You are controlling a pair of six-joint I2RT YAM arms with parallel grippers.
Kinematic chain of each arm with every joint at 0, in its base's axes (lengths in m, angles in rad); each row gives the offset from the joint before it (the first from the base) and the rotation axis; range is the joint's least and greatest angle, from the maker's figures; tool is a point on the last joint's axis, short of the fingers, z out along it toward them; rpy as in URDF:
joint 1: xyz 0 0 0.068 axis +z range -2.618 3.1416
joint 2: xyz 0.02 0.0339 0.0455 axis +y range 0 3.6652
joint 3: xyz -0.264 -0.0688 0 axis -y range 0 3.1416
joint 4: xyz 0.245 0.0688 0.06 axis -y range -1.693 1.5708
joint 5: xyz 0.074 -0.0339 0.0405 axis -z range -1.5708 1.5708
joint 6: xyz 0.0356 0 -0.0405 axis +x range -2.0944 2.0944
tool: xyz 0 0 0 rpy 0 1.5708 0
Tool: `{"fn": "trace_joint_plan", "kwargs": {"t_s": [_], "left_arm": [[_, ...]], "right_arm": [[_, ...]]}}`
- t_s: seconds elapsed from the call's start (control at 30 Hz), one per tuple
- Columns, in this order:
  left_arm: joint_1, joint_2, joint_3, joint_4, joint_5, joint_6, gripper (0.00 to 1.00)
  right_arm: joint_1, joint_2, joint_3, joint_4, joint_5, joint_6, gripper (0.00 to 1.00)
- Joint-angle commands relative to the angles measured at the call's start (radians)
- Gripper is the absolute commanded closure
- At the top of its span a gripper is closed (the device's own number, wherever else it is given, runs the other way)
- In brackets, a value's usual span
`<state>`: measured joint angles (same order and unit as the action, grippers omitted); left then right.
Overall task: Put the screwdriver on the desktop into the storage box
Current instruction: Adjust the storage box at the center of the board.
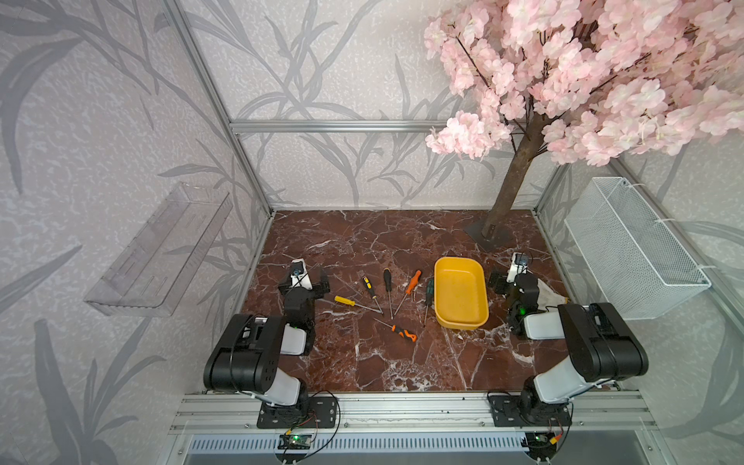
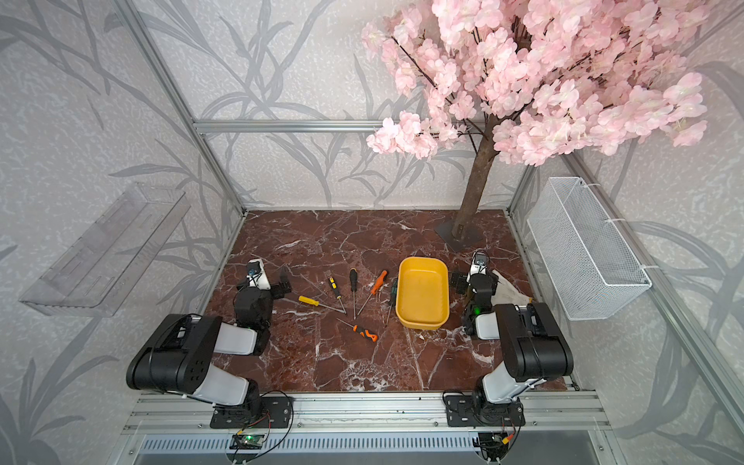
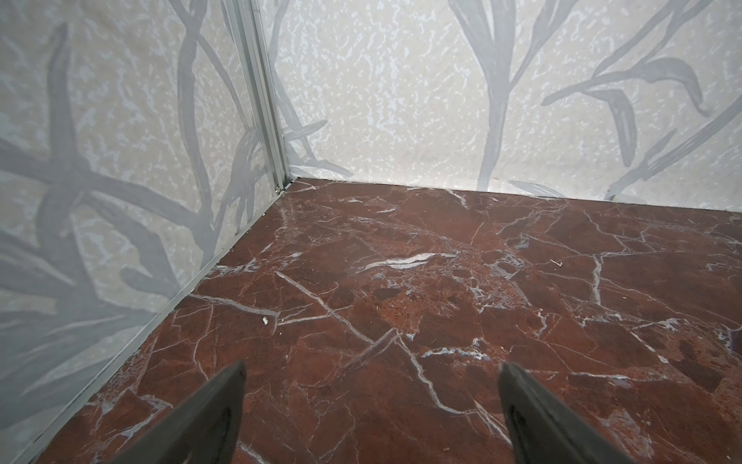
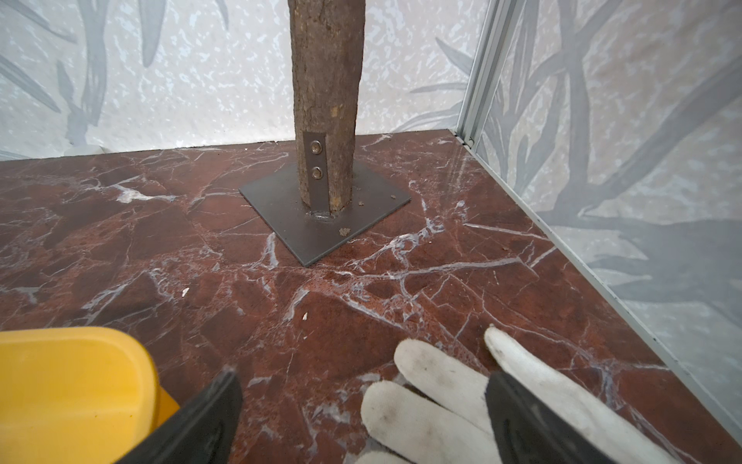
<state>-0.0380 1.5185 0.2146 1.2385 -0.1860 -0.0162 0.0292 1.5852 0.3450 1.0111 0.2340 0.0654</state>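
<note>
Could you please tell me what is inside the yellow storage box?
Nothing: the storage box shows only its bare yellow floor in both top views. None of its inside is covered.

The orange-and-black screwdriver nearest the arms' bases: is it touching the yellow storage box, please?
Apart. Both top views show bare desktop between the orange-and-black screwdriver and the storage box.

I see storage box open-topped, nothing inside it, so clear way in from above. Green screwdriver lies just beside box's left wall, tight there. Further left of box, other screwdrivers crowd, shafts close together. Behind box, desktop bare up to tree trunk on base plate, which blocks far-right corner. Right of box, white glove on marble. In front of box, wide bare marble.
</note>
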Motion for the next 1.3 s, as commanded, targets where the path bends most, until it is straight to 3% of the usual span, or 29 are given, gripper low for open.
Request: {"fn": "trace_joint_plan", "kwargs": {"t_s": [0.0,0.07,0.23,0.33,0.37,0.47,0.6,0.63,0.7,0.77,0.93,1.03,1.27], "left_arm": [[0.004,-0.001,0.019,0.003,0.010,0.012,0.00],[0.003,-0.021,0.039,-0.048,-0.050,-0.017,0.00],[0.005,-0.117,0.207,-0.413,-0.104,-0.039,0.00],[0.004,-0.201,0.218,-0.448,-0.132,-0.119,0.00],[0.005,-0.240,0.224,-0.477,-0.146,-0.182,0.00],[0.021,-0.340,0.283,-0.740,-0.251,-0.599,0.00],[0.040,-0.413,0.358,-0.930,0.001,-0.675,0.00],[0.041,-0.417,0.372,-0.964,0.057,-0.678,0.00],[0.034,-0.417,0.395,-1.043,0.166,-0.717,0.00],[0.016,-0.415,0.404,-1.085,0.246,-0.720,0.00],[-0.087,-0.472,0.405,-1.240,0.210,-0.766,0.01],[-0.154,-0.508,0.401,-1.316,0.194,-0.783,0.07],[-0.242,-0.571,0.327,-1.389,0.230,-0.849,0.10]], "right_arm": [[0.003,-0.002,0.015,-0.008,0.016,-0.001,0.01],[0.002,-0.056,0.020,-0.078,0.054,0.026,0.01],[0.006,-0.239,0.064,-0.283,0.053,0.010,0.01],[0.007,-0.388,0.110,-0.442,0.098,0.129,0.01],[0.005,-0.444,0.145,-0.543,0.108,0.213,0.01],[-0.020,-0.559,0.287,-0.959,0.087,0.586,0.01],[-0.086,-0.551,0.405,-1.034,-0.332,0.663,0.00],[-0.086,-0.537,0.433,-1.044,-0.407,0.664,0.04],[-0.080,-0.494,0.516,-1.116,-0.519,0.659,0.14],[-0.061,-0.462,0.598,-1.219,-0.546,0.649,0.16],[0.084,-0.377,0.757,-1.446,-0.564,0.574,0.17],[0.229,-0.297,0.845,-1.585,-0.557,0.499,0.24],[0.494,-0.211,0.860,-1.613,-0.466,0.476,0.24]]}}
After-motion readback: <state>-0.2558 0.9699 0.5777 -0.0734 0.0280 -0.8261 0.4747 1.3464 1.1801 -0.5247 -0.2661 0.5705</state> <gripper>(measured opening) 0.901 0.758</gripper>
